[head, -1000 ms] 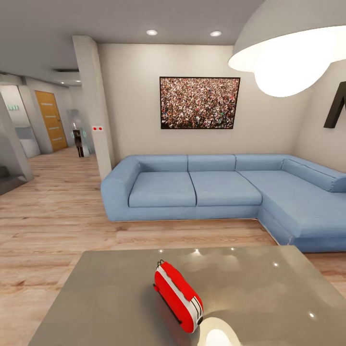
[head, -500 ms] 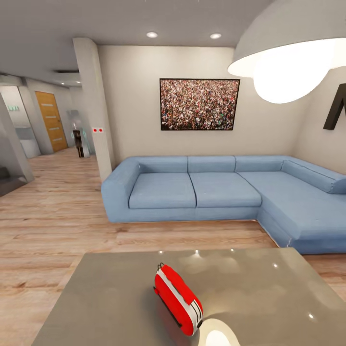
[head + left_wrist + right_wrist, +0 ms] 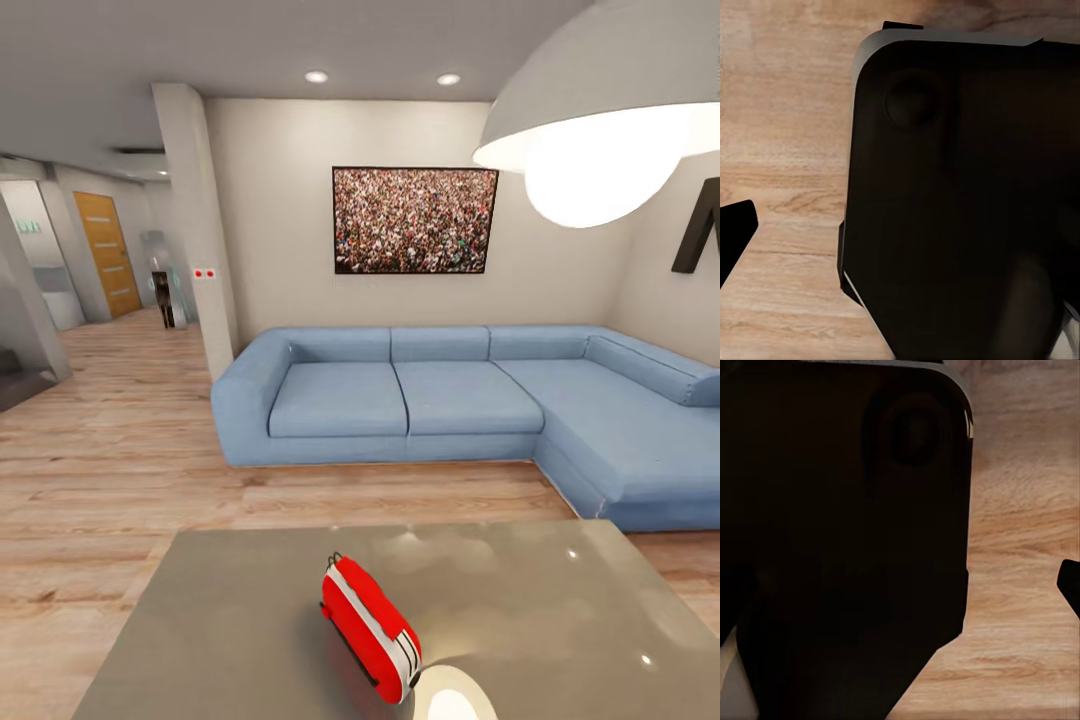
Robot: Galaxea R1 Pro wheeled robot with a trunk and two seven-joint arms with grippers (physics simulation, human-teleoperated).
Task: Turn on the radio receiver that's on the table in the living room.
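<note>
rounded red radio receiver, white-banded, lies tilted on the glossy grey table before the blue sofa; claw states: cannot tell.

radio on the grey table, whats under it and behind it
The radio receiver lies on the table, on its glossy grey top. Behind it come bare tabletop, wood floor and the blue sofa. Its underside is hidden.

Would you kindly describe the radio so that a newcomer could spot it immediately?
In front of the blue L-shaped sofa stands a low glossy grey table. On it lies the radio receiver, small, bright red with a white edge band, the only object on that top.
</note>
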